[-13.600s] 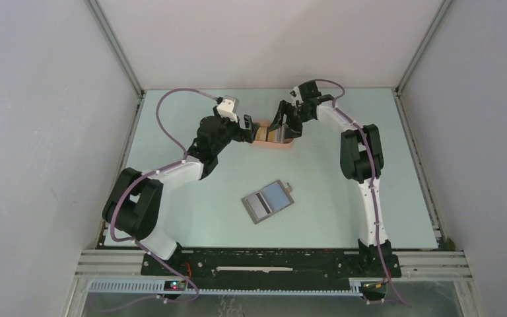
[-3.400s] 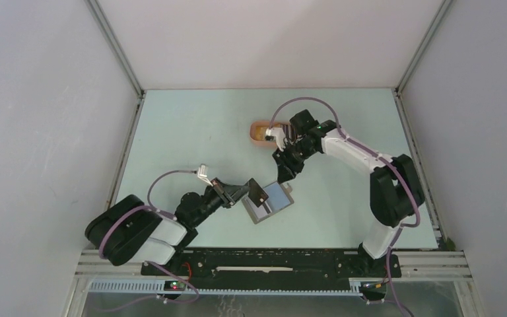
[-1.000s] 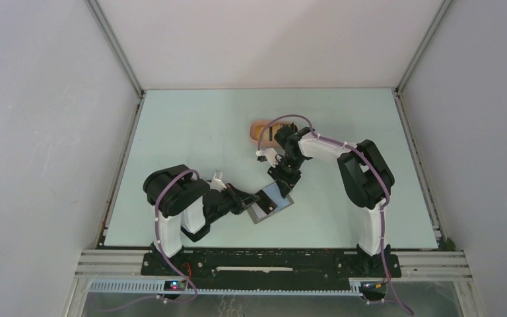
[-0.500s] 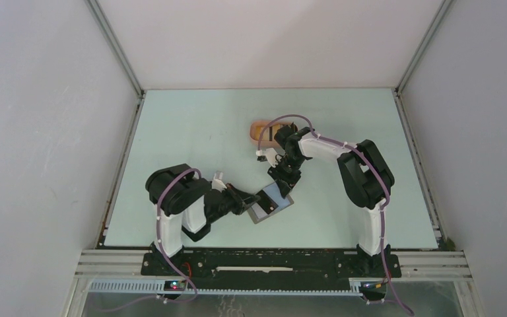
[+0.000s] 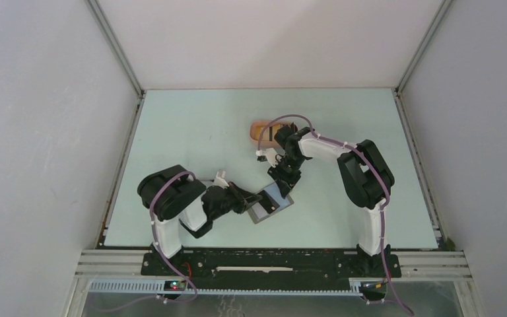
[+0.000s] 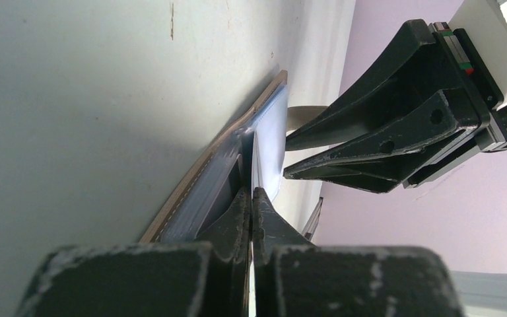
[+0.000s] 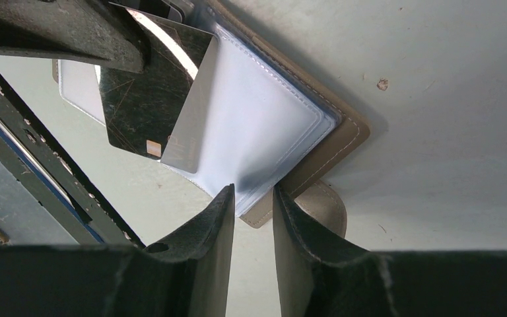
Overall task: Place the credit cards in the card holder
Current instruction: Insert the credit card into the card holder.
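Both wrist views show the right gripper (image 7: pixel 251 198), fingers parted, at the edge of the clear sleeve of the open card holder (image 7: pixel 343 135) lying on the table (image 5: pixel 191 132). Left gripper (image 6: pixel 251 198), fingers pressed together, pinches a black card (image 7: pixel 148 99). Pink tray (image 5: pixel 259 127) sits beyond.

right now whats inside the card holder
The card holder lies open, showing a clear pale sleeve. A black card, pinched by the left gripper, is partly slid in at its edge. Whether other cards sit deeper inside is hidden.
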Motion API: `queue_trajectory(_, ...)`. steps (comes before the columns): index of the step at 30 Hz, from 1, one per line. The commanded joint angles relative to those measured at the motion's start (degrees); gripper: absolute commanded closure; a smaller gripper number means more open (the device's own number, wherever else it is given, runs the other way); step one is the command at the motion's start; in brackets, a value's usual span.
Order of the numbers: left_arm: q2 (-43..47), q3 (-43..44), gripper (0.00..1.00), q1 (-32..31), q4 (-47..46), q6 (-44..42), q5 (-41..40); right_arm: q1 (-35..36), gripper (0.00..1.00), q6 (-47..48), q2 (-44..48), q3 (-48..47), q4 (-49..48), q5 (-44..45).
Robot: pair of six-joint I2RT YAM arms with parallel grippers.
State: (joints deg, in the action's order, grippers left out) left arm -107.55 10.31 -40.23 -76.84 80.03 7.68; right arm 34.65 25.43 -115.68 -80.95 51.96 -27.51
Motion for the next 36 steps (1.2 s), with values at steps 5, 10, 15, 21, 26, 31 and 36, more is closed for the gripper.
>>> queue_trajectory(5, -2.1, 3.2, 0.99, -0.4, 4.2, -1.7, 1.3, 0.7, 0.63, 0.6, 1.1, -1.8, 0.8, -1.1)
queue_trajectory(10, -4.1, 4.6, 0.97, -0.3, 2.2, -1.2, 2.3, 0.7, 0.62, 0.5, 2.3, -1.8, 0.6, -2.0)
queue_trajectory(15, -5.3, 5.1, 0.92, -0.4, 1.2, -1.1, 2.7, 0.6, 0.62, 0.3, 5.3, -1.3, -0.1, -3.4)
queue_trajectory(21, -6.7, 4.9, 0.85, -0.3, -1.2, -0.4, 3.1, 0.3, 0.61, 1.4, 11.0, 0.6, -2.5, -6.4)
queue_trajectory(26, -7.2, 5.0, 0.79, -0.2, -1.8, -0.3, 3.4, 0.3, 0.62, 3.0, 14.9, 2.8, -4.7, -9.9)
queue_trajectory(31, -7.4, 5.0, 0.76, 0.1, -2.1, -0.3, 4.0, 1.4, 0.64, 6.9, 19.1, 6.3, -7.9, -13.7)
queue_trajectory(36, -7.8, 5.2, 0.75, 0.4, -2.1, -0.4, 4.5, 5.0, 0.69, 16.4, 27.7, 16.3, -17.3, -14.3)
